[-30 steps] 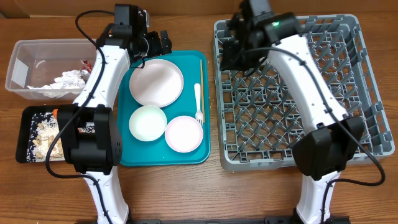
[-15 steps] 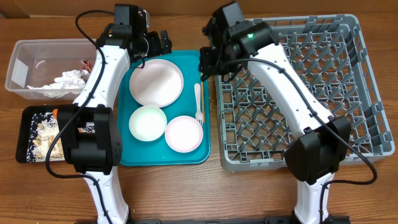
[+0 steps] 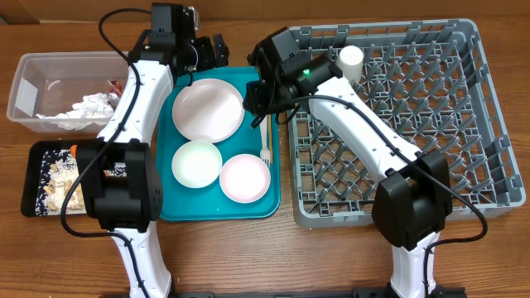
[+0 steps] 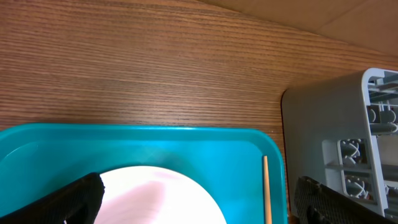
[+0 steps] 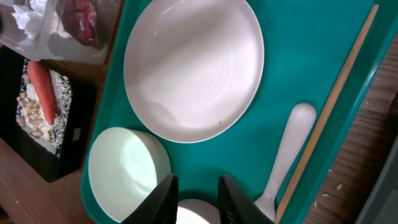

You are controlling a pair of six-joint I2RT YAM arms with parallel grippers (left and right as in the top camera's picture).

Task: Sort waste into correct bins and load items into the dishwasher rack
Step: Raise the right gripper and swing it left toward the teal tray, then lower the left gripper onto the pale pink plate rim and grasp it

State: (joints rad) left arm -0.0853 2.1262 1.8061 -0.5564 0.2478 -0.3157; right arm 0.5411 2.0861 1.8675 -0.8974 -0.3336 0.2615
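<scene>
Plates and bowls: a large round white plate (image 3: 208,109), a round white bowl with a pale green tint (image 3: 197,163) and a small round pale-pink bowl (image 3: 245,177) are laid on the teal rectangular plastic tray (image 3: 186,205). The plate is at the far end, and the two bowls are side by side at the near end.
Fork: a white plastic fork (image 3: 264,136) is laid lengthwise on the right part of the teal tray.
Chopstick: a thin wooden chopstick (image 5: 336,99) is seen along the right rim of the tray, just beside the fork.
Cup: a small white cup (image 3: 350,58) is placed in the large square grey plastic dishwasher rack (image 3: 431,124), near its far left corner.
Rack: it is set just to the right of the teal tray.
Waste in tub: a crumpled white napkin (image 3: 87,108) and a shiny red wrapper (image 3: 114,85) are kept in the clear plastic rectangular tub (image 3: 50,60).
Waste in black tray: a small orange carrot (image 5: 42,87) and beige food scraps with rice (image 3: 54,178) are kept in the shallow black rectangular tray (image 3: 26,190).
Right fingers (image 5: 163,199): they are held above the right part of the teal tray, only a little apart, and nothing is gripped.
Left fingers (image 4: 78,199): they are held over the far edge of the teal tray, spread wide, and nothing is gripped.
Counter: everything is carried by a brown wooden counter (image 4: 124,62).
</scene>
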